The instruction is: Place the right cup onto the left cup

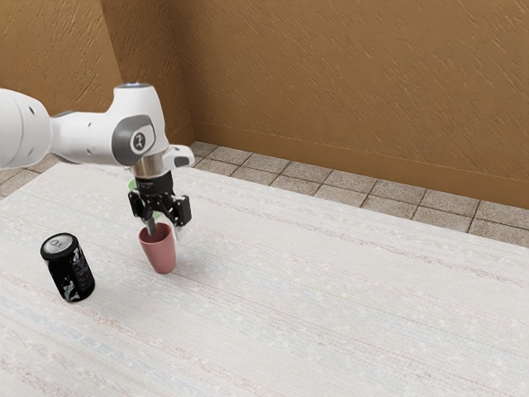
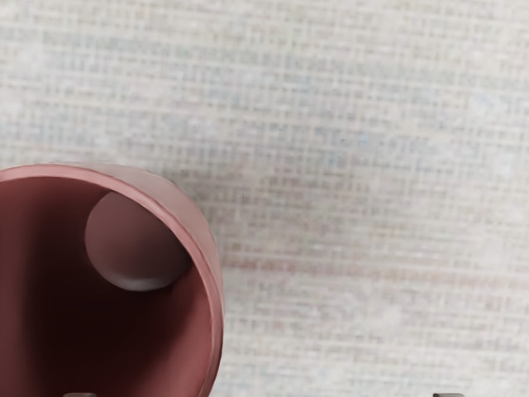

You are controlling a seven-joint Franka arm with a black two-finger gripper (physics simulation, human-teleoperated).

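Pink cup [image 1: 164, 255], which is the right cup of the task, stands upright on the pale tabletop [image 1: 331, 306], with its open mouth directed up. The pincer [image 1: 164, 232] is directly above this cup and points down to it. Its two fingers [image 1: 151, 226] are spread widely apart: one is at the open mouth of the cup, the other is on the outer side, so the wall of the cup is between them, but it is not clamped. How deep the first finger goes in, I cannot tell. In the wrist view the rim of the cup and its round inner bottom are seen from above. The green cup [image 1: 133, 186] is behind the pincer in the exterior view, and most of it is hidden; the pink cup is not placed on it. A black can [image 1: 69, 270] with a silver top stands toward the exterior view's left, apart from the pink cup. The white arm [image 1: 87, 137] comes from the exterior view's left. Behind the tabletop there are a tiled floor [image 1: 331, 180] and a brown wall [image 1: 347, 83].
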